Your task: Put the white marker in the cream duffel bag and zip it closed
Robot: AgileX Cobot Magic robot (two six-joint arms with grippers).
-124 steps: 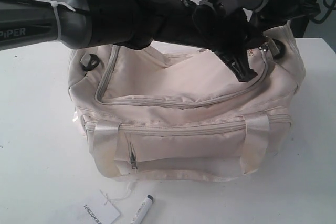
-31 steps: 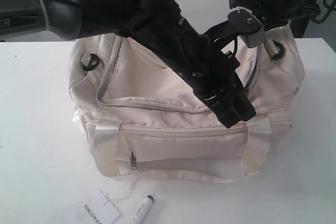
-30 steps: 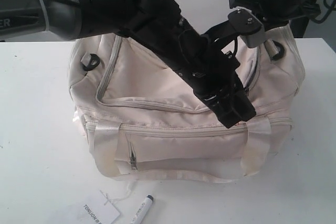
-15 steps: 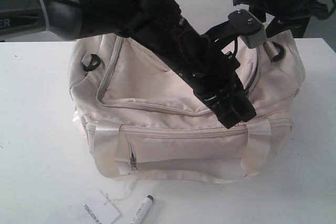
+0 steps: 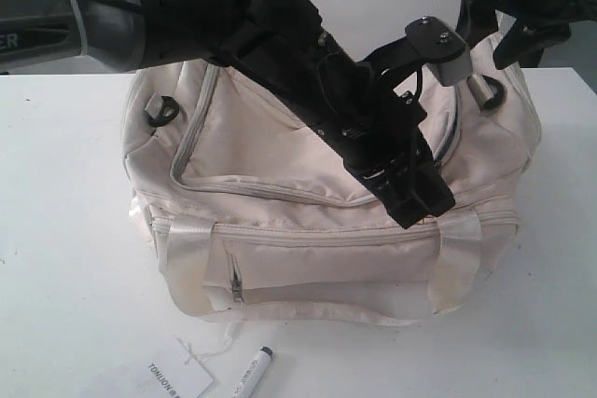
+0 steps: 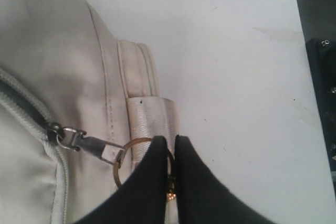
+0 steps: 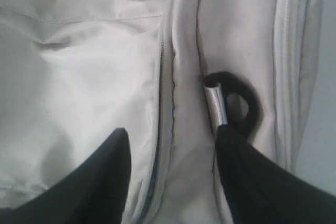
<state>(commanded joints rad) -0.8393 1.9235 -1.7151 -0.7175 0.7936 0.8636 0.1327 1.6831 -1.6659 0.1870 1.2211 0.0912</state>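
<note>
A: White tabletop (image 5: 65,230), plain wall behind. White marker (image 5: 253,370) flat on table in front of cream duffel bag (image 5: 317,230), just beside paper tag (image 5: 177,381). Untouched, not in bag.

B: Zip state?

A: Seems parted along right-hand curve, shut along front. Hard to tell fully. Slider (image 6: 52,132) close to strap handle (image 6: 149,119). Probably mid-unzip, judging by that.

B: Claws?

A: Left gripper (image 6: 172,141) clenched on gold keyring (image 6: 116,167) linked to the zip pull. Right gripper (image 7: 170,145) released, jaws wide apart, hovering over bag's end near black ring (image 7: 251,98), grasping nothing.

B: Tips for doing this step well?

A: Drag along the zipper track, not upward, following the curve round the front. Low and steady, to avoid losing the ring from the pinch. Better with right claw pinning fabric at the bag's end for tension; soft cloth likely to bunch otherwise. Open wide enough for the marker before letting go of the ring. Then fetch marker from table edge, minding the tag beside it.
</note>
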